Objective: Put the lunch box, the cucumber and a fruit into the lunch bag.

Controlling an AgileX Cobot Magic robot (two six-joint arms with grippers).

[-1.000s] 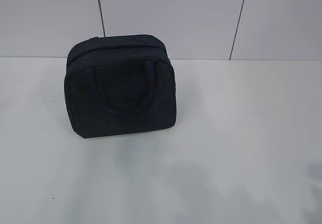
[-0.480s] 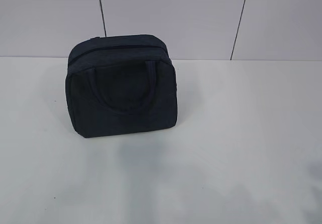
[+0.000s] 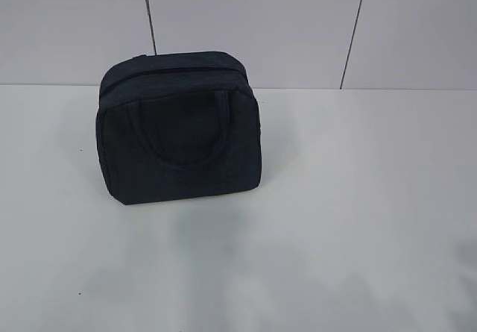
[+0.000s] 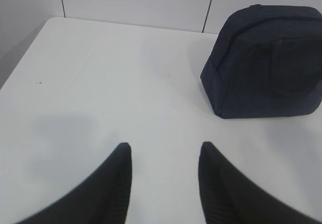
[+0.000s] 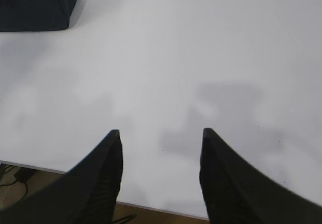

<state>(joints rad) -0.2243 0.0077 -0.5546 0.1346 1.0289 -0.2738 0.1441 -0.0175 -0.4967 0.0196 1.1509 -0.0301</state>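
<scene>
Lunch bag: I see the lunch bag (image 3: 179,127) standing upright on the white table (image 3: 335,220), left of the middle in the exterior view and close to the back wall (image 3: 253,26). Its dark navy front faces me.

Handles: a loop handle (image 3: 182,127) lies flat against the front panel of the bag.

Zipper: the zipper line (image 3: 175,69) runs across the top; from my views it looks closed, though the fabric is too dark for me to be sure.

Left gripper: in the left wrist view my left gripper (image 4: 163,151) hangs over bare table with its jaws parted and nothing between them. The bag (image 4: 264,63) sits ahead and to the right of it, well apart.

Right gripper: in the right wrist view my right gripper (image 5: 161,136) is above the near edge of the table, jaws standing apart and empty. Only a corner of the bag (image 5: 35,5) shows at the upper left, far from the fingers.

Arms in the exterior view: neither arm shows there; I only see soft shadows on the tabletop in front of the bag.
</scene>
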